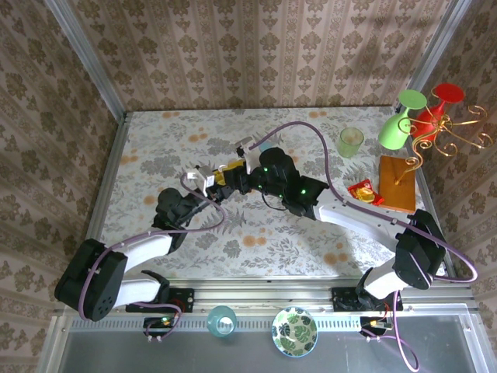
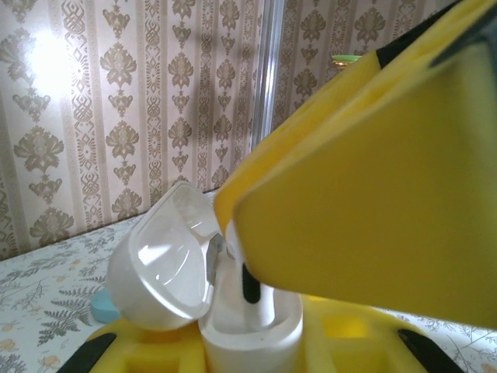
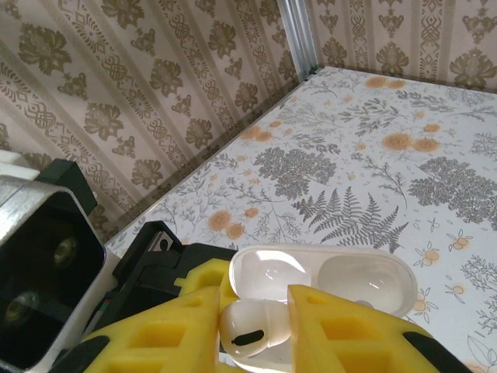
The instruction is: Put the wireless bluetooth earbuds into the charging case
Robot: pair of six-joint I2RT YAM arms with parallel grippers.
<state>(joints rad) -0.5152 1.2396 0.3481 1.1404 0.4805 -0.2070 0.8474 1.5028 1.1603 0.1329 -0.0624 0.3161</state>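
Nearly tip to tip, left fingers (image 2: 144, 351) clamped on open charging case (image 2: 165, 272), right fingers (image 3: 159, 336) pinching earbud (image 3: 252, 326)

No text, label, brand, number or sign can be read in any view (any marking on the red-and-yellow packet (image 1: 363, 191) lying on the worktop (image 1: 155, 155) is too small to resolve).

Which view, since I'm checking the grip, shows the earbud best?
Right wrist: the earbud sits close, pinched by the right gripper, in front of the charging case. In the left wrist view a yellow finger hides most of it. In the top external view it is too small to make out.
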